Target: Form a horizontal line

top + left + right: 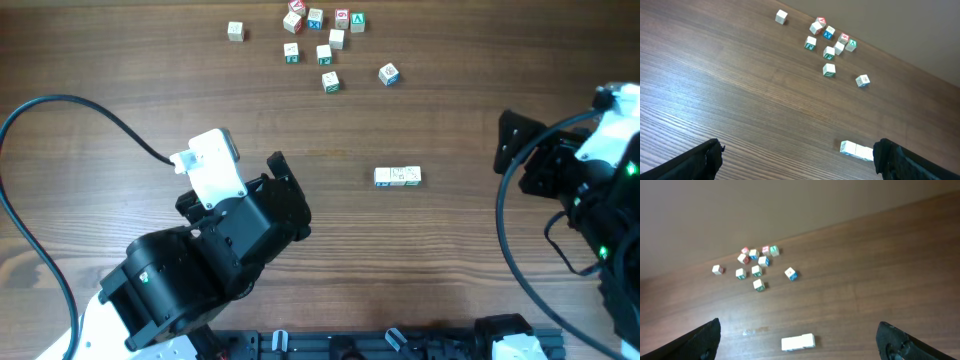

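The horizontal line (397, 176) of three pale cubes lies side to side on the wooden table, right of centre. My left gripper (293, 195) stands open to the left of it, well apart. In the left wrist view the horizontal line (856, 150) lies just inside the right finger (900, 162) of my left gripper (797, 156), partly hidden by it. My right gripper (506, 146) is open at the right side, away from the row. The right wrist view has the horizontal line (798, 342) on the table below and between the wide jaws of my right gripper (797, 328), nothing held.
Several loose letter cubes (320, 35) lie scattered at the far edge, also in the left wrist view as a cluster of cubes (830, 42) and in the right wrist view (757, 262). A black cable (40, 110) loops at the left. A rail (400, 345) runs along the near edge.
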Tool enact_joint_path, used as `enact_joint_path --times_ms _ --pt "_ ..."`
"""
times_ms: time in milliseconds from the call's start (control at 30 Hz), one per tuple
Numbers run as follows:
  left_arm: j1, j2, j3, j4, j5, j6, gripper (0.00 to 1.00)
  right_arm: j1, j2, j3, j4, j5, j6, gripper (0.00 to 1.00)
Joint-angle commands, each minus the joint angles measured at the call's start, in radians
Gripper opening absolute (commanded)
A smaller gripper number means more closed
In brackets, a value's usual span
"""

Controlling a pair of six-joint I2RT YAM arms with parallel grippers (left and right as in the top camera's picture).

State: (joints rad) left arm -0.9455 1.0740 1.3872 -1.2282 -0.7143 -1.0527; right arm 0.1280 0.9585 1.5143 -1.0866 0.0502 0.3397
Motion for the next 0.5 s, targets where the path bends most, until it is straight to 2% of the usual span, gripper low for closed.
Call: enact_joint_path --times_ms 0,200,467 --pt "-0.005 0.002 0.001 -0.003 -0.038 0.001 1.00 0.016 0.030 -0.002 -0.005 0.022 0.002 1.00" --pt "-0.006 0.002 0.001 -0.003 -0.038 0.001 1.00 0.019 0.008 -0.014 -0.007 0.022 0.002 1.00" --pt "-0.005 0.002 0.001 -0.003 -0.038 0.001 1.00 0.019 -0.269 -0.064 -0.026 0.021 0.004 1.00"
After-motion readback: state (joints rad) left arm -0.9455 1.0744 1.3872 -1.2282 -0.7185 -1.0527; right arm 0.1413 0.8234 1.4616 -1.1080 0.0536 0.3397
